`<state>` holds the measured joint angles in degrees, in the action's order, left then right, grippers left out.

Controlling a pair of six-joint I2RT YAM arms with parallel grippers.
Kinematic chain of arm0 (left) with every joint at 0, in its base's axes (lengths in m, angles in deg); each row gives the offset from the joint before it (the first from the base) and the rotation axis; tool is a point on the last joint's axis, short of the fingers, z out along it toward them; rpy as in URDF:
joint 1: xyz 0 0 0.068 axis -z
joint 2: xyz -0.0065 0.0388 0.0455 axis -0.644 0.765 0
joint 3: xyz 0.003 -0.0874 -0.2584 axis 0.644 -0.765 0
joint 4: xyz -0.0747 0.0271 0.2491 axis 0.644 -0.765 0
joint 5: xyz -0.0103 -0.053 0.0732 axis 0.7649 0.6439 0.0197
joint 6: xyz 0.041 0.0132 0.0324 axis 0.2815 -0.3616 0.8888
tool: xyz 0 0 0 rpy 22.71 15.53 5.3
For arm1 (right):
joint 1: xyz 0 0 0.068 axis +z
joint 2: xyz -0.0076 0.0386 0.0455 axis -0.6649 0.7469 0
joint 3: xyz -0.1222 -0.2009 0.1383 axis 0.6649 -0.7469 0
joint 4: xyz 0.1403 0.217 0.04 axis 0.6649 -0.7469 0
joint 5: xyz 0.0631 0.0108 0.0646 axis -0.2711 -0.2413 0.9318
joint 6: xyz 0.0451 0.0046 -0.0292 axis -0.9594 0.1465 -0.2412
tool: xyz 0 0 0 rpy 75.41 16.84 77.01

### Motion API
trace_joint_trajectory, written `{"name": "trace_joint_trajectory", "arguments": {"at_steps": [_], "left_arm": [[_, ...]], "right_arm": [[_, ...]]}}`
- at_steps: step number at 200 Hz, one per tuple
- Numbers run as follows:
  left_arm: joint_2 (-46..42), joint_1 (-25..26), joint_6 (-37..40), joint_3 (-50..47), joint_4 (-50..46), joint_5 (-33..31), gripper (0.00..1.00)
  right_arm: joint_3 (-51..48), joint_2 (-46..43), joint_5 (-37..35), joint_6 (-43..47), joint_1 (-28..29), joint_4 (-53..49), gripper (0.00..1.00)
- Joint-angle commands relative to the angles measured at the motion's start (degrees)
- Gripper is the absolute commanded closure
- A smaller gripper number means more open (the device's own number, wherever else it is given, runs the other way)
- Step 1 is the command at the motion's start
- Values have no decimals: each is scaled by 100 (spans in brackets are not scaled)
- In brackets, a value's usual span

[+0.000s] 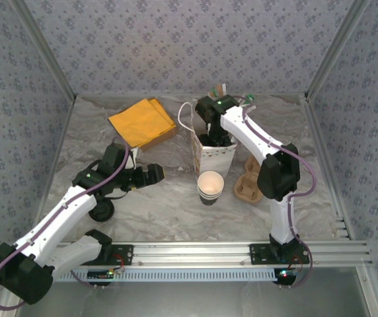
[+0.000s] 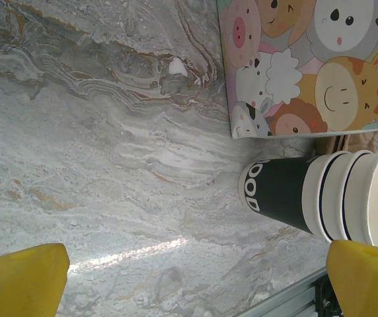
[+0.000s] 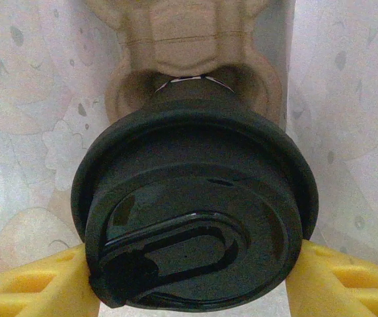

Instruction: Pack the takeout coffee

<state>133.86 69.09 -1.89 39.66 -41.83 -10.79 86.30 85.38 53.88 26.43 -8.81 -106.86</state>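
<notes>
Cup [image 1: 210, 187] stands mid-frame on the grey marbled table [image 1: 162, 211], just below the bag [image 1: 217, 158]; floral walls [image 1: 176, 39] enclose it. Left gripper [image 1: 156, 174] gapes wide, centre-left. Right gripper [image 1: 217, 137], inside the bag, clasps a lidded cup [image 3: 195, 218].

Paper cup [image 1: 210, 185], upright, apparently empty.

We are looking at a lab-style robot booth: floral-papered panels [image 1: 176, 46], aluminium frame posts [image 1: 43, 49], a marble-print table [image 1: 162, 205] and a slotted mounting rail [image 1: 195, 254].
</notes>
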Motion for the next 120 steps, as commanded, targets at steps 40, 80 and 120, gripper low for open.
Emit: {"name": "trace_joint_trajectory", "arguments": {"at_steps": [40, 80, 120], "left_arm": [[-35, 21, 48, 154, -61, -39, 0], [-24, 25, 51, 166, -59, -47, 0], [-11, 26, 55, 169, -47, -42, 0]], "right_arm": [[-277, 239, -25, 53, -11, 62, 33], [-287, 239, -10, 62, -15, 53, 33], [-163, 221, -53, 80, -34, -33, 33]]}}
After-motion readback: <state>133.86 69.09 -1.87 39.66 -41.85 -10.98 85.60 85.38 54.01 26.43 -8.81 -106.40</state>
